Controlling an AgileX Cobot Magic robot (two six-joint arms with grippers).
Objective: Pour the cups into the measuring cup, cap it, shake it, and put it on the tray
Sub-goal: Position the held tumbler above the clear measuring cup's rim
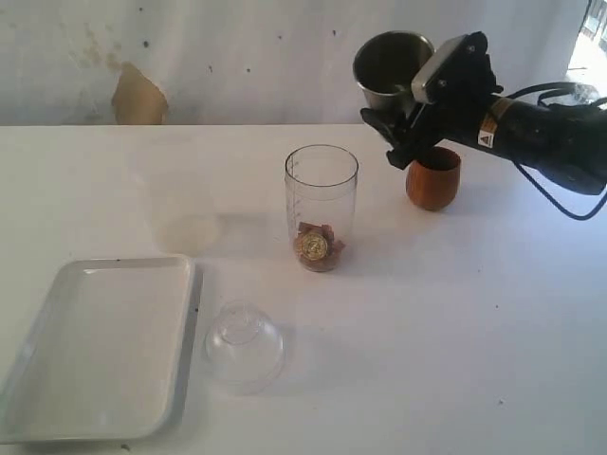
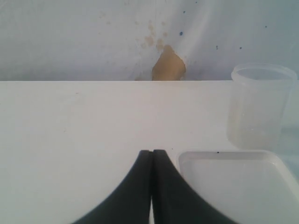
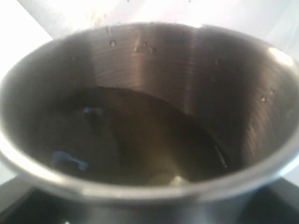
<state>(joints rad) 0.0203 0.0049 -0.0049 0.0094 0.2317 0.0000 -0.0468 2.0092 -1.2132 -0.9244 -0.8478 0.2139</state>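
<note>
My right gripper (image 1: pixel 394 133) is shut on the steel tumbler (image 1: pixel 392 62), holding it in the air at the back right, tilted with its mouth facing forward. In the right wrist view the tumbler (image 3: pixel 149 116) fills the frame, its inside dark; the fingers are hidden. Just below it, the brown wooden cup (image 1: pixel 433 177) stands on the table. The clear measuring cup (image 1: pixel 321 207) stands upright in the middle with brown pieces and a gold round thing at its bottom. The white tray (image 1: pixel 95 351) lies front left. My left gripper (image 2: pixel 152 151) is shut and empty beside the tray (image 2: pixel 233 186), with a frosted clear cup beyond.
A clear dome-shaped lid (image 1: pixel 244 346) rests on the table just right of the tray. A white wall with a brown patch (image 1: pixel 139 95) runs behind the table. The left arm is out of the exterior view.
</note>
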